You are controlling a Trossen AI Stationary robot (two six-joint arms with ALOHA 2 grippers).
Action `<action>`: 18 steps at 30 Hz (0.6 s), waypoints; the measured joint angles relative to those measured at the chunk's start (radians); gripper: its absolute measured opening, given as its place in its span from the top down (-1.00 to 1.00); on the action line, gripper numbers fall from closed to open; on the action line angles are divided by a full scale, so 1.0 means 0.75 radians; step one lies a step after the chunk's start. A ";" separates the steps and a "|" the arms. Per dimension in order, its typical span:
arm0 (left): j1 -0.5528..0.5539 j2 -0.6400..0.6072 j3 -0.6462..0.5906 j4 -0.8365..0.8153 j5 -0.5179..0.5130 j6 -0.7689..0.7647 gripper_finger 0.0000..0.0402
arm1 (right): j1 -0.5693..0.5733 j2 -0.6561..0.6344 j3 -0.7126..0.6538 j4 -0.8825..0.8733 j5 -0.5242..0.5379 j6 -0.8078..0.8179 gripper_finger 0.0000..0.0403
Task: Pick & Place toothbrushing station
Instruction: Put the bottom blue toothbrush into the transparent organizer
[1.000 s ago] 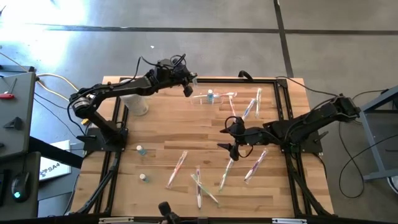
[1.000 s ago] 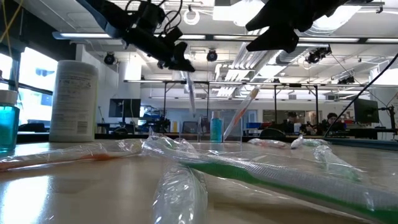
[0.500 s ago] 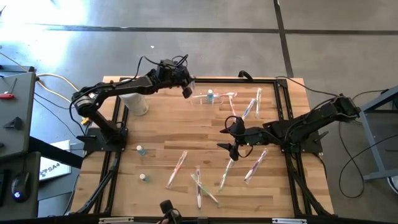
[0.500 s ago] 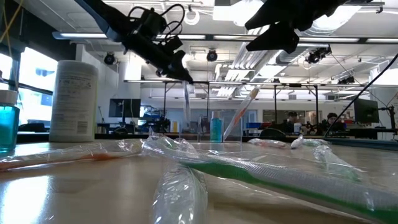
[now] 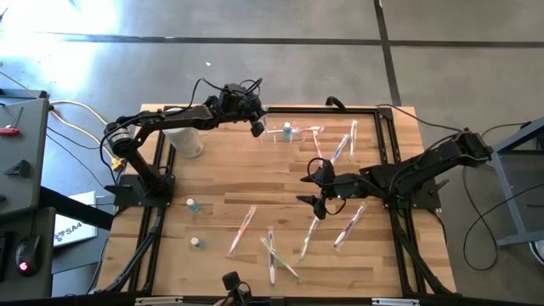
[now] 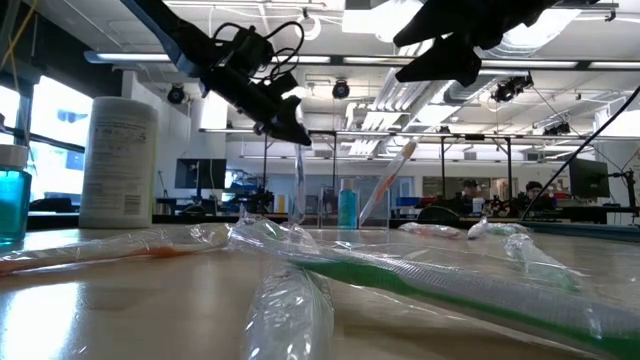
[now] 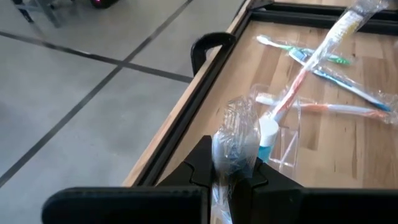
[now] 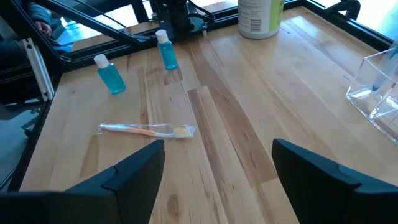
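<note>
Hovering at the high view's upper middle, the left tool (image 5: 257,127) is clamped on a wrapped toothbrush (image 7: 235,146) whose lower end is in the clear toothbrushing station (image 5: 280,134), so crinkly wrap could snag its rim and tip it, while the right tool (image 5: 316,188) waits apart mid-worktop.

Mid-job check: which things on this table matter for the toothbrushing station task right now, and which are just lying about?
In play:
- clear holder, at the table's far edge
- wrapped toothbrush, hanging from the left gripper, which is shut on it, the brush's lower end inside the holder
- blue bottle in the holder

Lying about:
- white canister
- two small blue bottles
- loose wrapped toothbrushes
- right gripper, open, mid-table
</note>
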 joint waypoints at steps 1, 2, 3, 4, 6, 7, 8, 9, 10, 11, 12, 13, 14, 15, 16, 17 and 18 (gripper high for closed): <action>0.000 -0.001 0.000 -0.007 0.000 0.000 0.92 | 0.000 0.000 0.000 0.000 0.000 0.000 -0.44; 0.000 0.000 0.000 -0.014 0.000 0.000 0.90 | 0.000 0.000 0.000 0.000 0.000 0.000 -0.44; 0.000 0.000 0.001 -0.021 -0.001 0.000 0.88 | 0.000 0.000 0.000 0.000 0.000 0.000 -0.44; 0.000 -0.001 0.001 -0.028 -0.001 0.000 0.87 | 0.000 0.000 0.000 0.000 0.000 -0.001 -0.44; 0.000 0.000 0.001 -0.038 -0.001 0.000 0.86 | 0.000 0.000 0.000 0.000 0.000 -0.003 -0.44; 0.000 0.000 0.001 -0.041 -0.001 0.000 0.86 | 0.000 0.000 0.000 0.000 0.000 -0.003 -0.44; 0.000 0.000 0.001 -0.043 -0.001 0.000 0.86 | 0.000 0.000 0.000 0.000 0.000 -0.004 -0.44; 0.000 0.000 0.001 -0.047 -0.001 0.000 0.87 | 0.000 0.000 0.000 0.000 0.000 -0.004 -0.44; 0.000 0.000 0.001 -0.053 -0.001 -0.001 0.88 | 0.000 0.000 0.000 0.000 0.000 -0.004 -0.44; 0.000 0.000 0.001 -0.058 -0.001 -0.001 0.88 | 0.000 0.000 0.000 0.000 0.000 -0.004 -0.44; 0.000 0.000 0.001 -0.061 -0.001 -0.006 0.88 | 0.000 0.000 0.000 0.000 0.000 -0.004 -0.44; 0.000 0.000 0.001 -0.064 -0.001 -0.006 0.88 | 0.000 0.000 0.000 -0.001 0.000 -0.004 -0.44; 0.000 0.000 0.001 -0.066 -0.001 -0.006 0.88 | 0.000 0.000 0.000 -0.002 0.000 -0.004 -0.44; -0.001 0.000 0.001 -0.066 -0.001 -0.006 0.88 | 0.000 0.000 0.000 -0.002 0.000 -0.004 -0.44; -0.001 0.000 0.001 -0.065 -0.001 -0.006 0.88 | 0.000 0.000 0.000 -0.002 0.000 -0.004 -0.44; -0.001 0.000 0.001 -0.065 -0.001 -0.006 0.88 | 0.000 -0.001 0.000 -0.002 0.000 -0.005 -0.44; 0.000 0.000 0.001 -0.063 -0.001 -0.005 0.88 | 0.000 -0.001 0.000 -0.002 0.000 -0.005 -0.44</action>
